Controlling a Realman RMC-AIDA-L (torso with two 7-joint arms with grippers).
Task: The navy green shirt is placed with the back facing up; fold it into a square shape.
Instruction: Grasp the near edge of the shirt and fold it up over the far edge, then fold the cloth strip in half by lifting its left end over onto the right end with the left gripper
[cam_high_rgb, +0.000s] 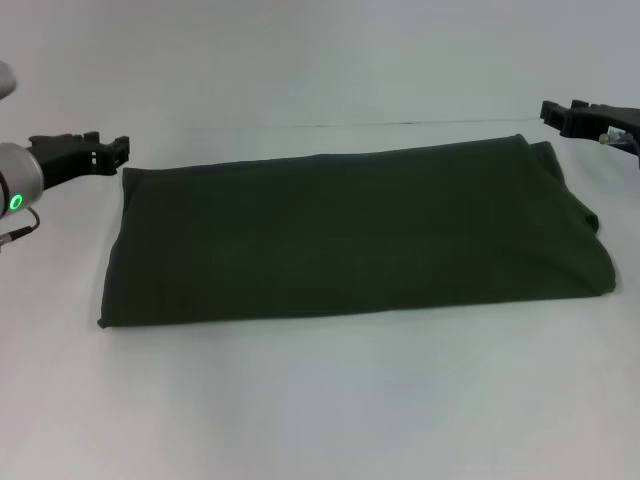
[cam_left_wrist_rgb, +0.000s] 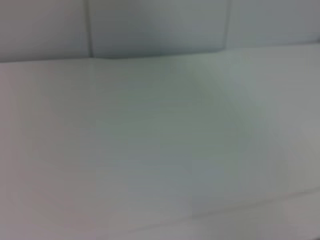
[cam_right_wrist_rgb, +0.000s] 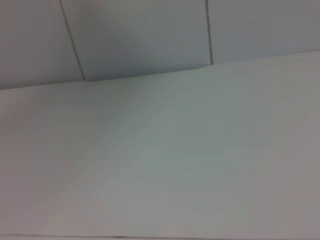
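Observation:
The navy green shirt (cam_high_rgb: 350, 235) lies flat on the white table (cam_high_rgb: 320, 400) in the head view. It is folded into a wide dark rectangle with its plain side up, and layered edges show at its right end. My left gripper (cam_high_rgb: 118, 150) hovers just off the shirt's far left corner and holds nothing. My right gripper (cam_high_rgb: 552, 112) hangs beyond the far right corner, apart from the cloth. Neither wrist view shows the shirt or a gripper.
White tabletop surrounds the shirt, with a broad strip in front of it. Both wrist views show only bare table (cam_left_wrist_rgb: 160, 165) (cam_right_wrist_rgb: 160, 165) and a pale panelled wall (cam_left_wrist_rgb: 150, 25) (cam_right_wrist_rgb: 140, 35) behind it.

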